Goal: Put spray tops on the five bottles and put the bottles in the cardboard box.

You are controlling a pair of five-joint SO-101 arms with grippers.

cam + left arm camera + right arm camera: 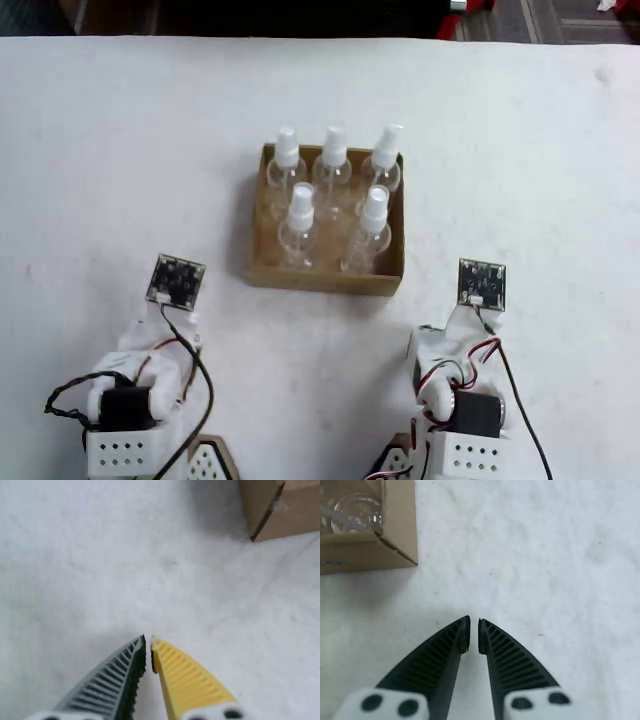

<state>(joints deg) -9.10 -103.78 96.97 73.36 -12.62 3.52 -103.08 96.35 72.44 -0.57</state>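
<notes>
Several clear bottles (300, 228) with white spray tops (287, 146) stand upright inside the cardboard box (325, 275) at the table's middle. A corner of the box (280, 510) lies beyond my left gripper (148, 641), whose grey and yellow fingers are shut with nothing between them. My right gripper (474, 622) is shut and empty too, over bare table, with the box corner (395, 545) and a bottle's clear base (355, 515) off to one side. Both arms (140, 385) (455, 390) sit folded near the table's front edge.
The white table (120, 150) spreads wide around the box on all sides. Cables run along both arms near the front edge. A dark floor lies past the far edge.
</notes>
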